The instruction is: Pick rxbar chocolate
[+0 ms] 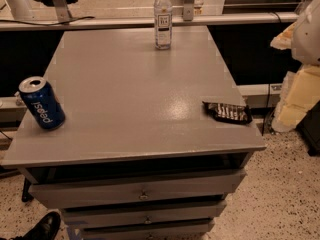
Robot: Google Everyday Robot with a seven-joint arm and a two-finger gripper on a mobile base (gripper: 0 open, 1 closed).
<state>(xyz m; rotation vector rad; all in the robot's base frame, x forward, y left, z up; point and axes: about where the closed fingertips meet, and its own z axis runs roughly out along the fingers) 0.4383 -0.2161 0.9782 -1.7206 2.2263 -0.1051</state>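
The rxbar chocolate (227, 112) is a flat bar in a shiny black wrapper with pale lettering. It lies flat near the right front corner of the grey table top (140, 84). My gripper (296, 96) shows as a pale white and cream shape at the right edge of the camera view. It is off the table's right side, to the right of the bar and apart from it. It holds nothing that I can see.
A blue Pepsi can (42, 103) stands upright at the table's left front. A clear water bottle (163, 18) stands upright at the far middle edge. Drawers (142, 194) sit under the table top. A black shoe (42, 228) is at the bottom left on the speckled floor.
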